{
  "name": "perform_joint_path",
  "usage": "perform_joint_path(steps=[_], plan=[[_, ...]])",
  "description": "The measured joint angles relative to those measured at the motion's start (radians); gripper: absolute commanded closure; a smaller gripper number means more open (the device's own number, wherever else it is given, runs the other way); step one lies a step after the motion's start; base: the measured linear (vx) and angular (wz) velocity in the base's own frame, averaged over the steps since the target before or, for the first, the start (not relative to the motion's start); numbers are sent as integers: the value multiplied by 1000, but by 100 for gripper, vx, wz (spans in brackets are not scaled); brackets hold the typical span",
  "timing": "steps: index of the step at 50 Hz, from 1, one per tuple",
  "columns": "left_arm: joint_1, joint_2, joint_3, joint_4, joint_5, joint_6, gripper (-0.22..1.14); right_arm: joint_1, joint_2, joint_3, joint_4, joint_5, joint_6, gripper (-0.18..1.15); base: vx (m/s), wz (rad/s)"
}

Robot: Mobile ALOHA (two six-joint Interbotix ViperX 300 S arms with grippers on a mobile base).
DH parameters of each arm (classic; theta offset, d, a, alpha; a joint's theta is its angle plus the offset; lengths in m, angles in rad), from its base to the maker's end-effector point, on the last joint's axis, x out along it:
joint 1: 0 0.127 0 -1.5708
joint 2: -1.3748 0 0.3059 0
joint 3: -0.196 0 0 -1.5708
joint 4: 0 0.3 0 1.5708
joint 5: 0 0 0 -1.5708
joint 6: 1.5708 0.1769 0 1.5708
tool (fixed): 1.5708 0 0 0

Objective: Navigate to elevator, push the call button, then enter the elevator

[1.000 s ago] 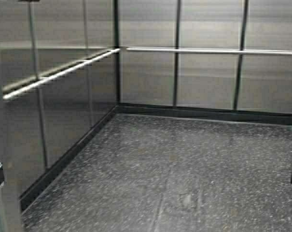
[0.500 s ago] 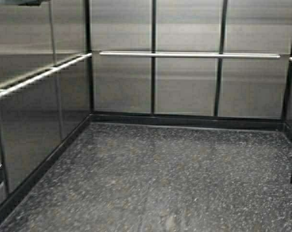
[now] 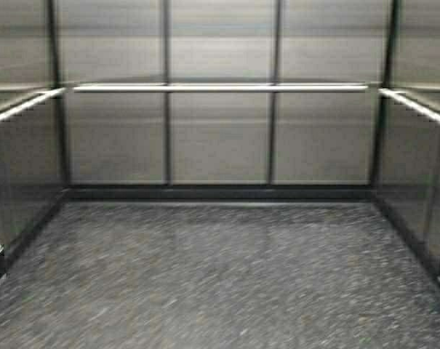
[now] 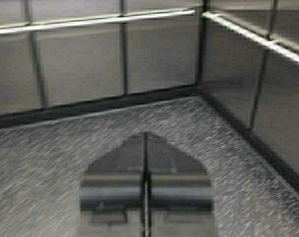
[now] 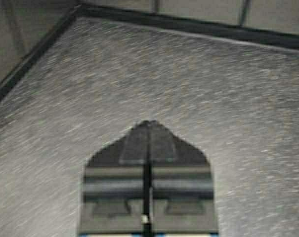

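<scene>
I am looking into the elevator [image 3: 220, 138]: brushed steel wall panels with dark seams and a speckled dark floor [image 3: 220, 276]. Its doors do not show in any view. The call button is out of view. My left gripper [image 4: 145, 135] is shut and empty, hanging over the floor near a corner of the cabin. Over bare floor, my right gripper [image 5: 148, 123] is likewise shut with nothing in it. Both arms stay parked low at the sides of the high view.
A steel handrail [image 3: 220, 87] runs along the back wall, with side rails on the left wall [image 3: 20, 105] and right wall [image 3: 416, 107]. A black baseboard [image 3: 220, 193] lines the walls. The floor stretches open ahead to the back wall.
The robot has moved: it has turned to the right, so the left corner slid left, the right wall came into view, and the back wall now faces me squarely.
</scene>
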Motion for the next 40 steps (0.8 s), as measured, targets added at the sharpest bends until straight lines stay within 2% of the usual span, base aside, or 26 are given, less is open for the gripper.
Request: perform_joint_path(steps=[14, 19, 22, 26, 34, 40], plan=[[2, -34, 32, -8, -2, -23, 89, 18, 5, -3, 0, -9, -2, 91, 51, -15], [2, -40, 11, -18, -5, -21, 89, 29, 31, -31, -6, -20, -15, 91, 47, -20], [-6, -15, -21, -14, -12, -15, 89, -2, 71, -55, -6, -23, -6, 91, 50, 14], [5, 40, -9, -15, -11, -5, 89, -41, 77, -41, -2, -23, 2, 91, 49, 7], [-11, 34, -3, -31, -51, 12, 89, -34, 61, 21, 0, -38, 6, 91, 39, -10], [-15, 23, -6, -20, -57, 5, 89, -12, 55, -2, -3, -63, 0, 91, 39, -6]])
